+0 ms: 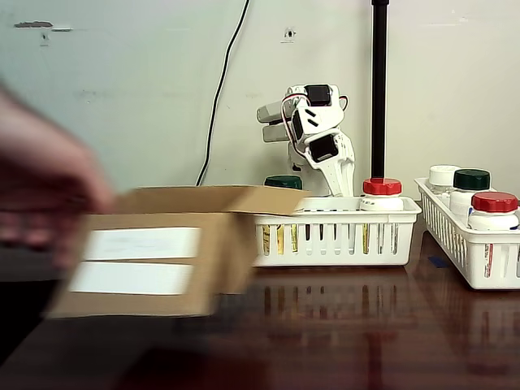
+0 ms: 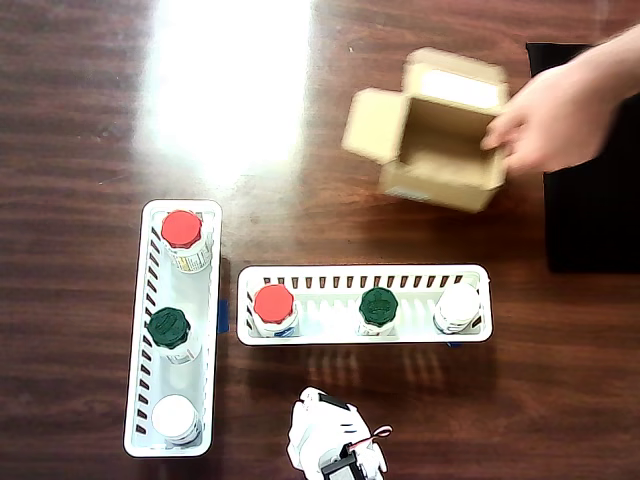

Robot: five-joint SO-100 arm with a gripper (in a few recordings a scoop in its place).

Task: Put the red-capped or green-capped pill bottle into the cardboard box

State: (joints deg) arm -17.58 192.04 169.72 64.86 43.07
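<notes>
Two white baskets sit on the dark tabletop [image 2: 90,120]. The pill bottle [image 2: 273,306] with its red cap stands at the right end of the horizontal basket [image 2: 365,275] in the overhead view, well apart from the cardboard box [image 2: 430,135], which a person's hand [image 2: 545,125] grips, blurred. The gripper is shut; the arm [image 1: 313,134] stands folded behind the basket.

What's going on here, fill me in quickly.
A person's hand grips the open cardboard box on the table; the box is blurred, apparently being moved. The robot arm sits folded behind the baskets, touching nothing. The red-capped pill bottle stands in the middle basket beside green- and white-capped ones; the other basket holds three more.
</notes>
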